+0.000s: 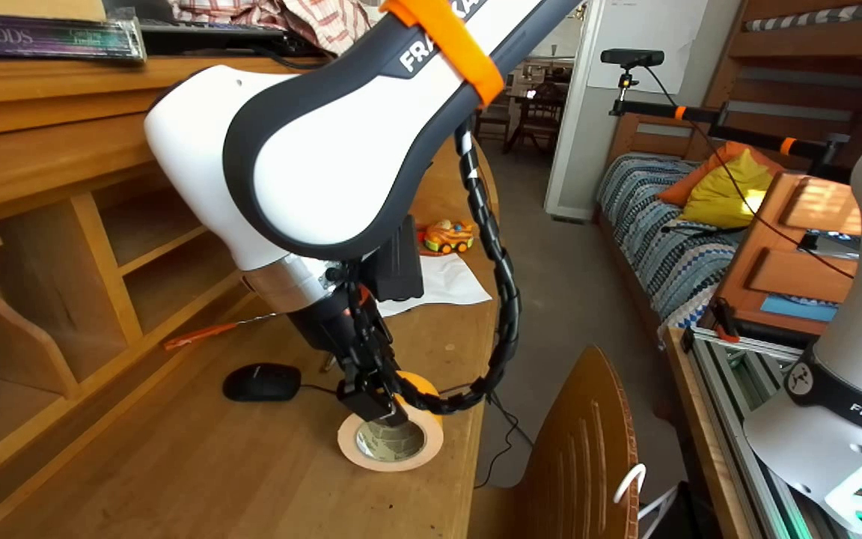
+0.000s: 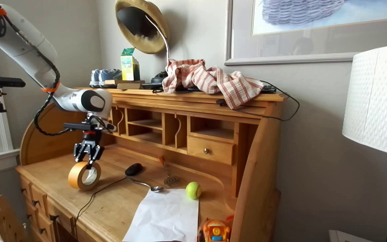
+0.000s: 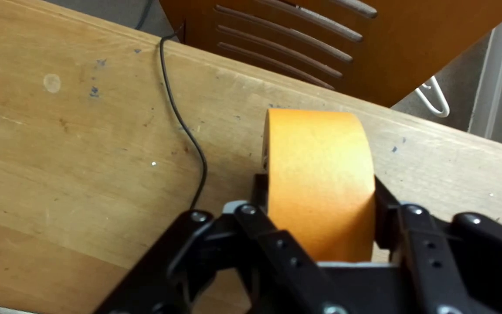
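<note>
The black gripper (image 3: 322,198), its fingers (image 3: 386,222) parted partway, clasps both sides of the orange masking tape roll (image 3: 320,170) standing on the desk (image 3: 103,196), so we should squeeze evenly and not tilt it.

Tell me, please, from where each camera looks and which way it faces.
An exterior view: near one end of the desk, looking along it toward the bed; arm close up, base at right.
An exterior view: in front of the desk, facing its cubbyholes and the wall; arm at left.
Wrist view: at the arm's end, looking down at the tape roll and chair; gripper along the bottom.
Both exterior views share the tape roll, mouse and toy car.
</note>
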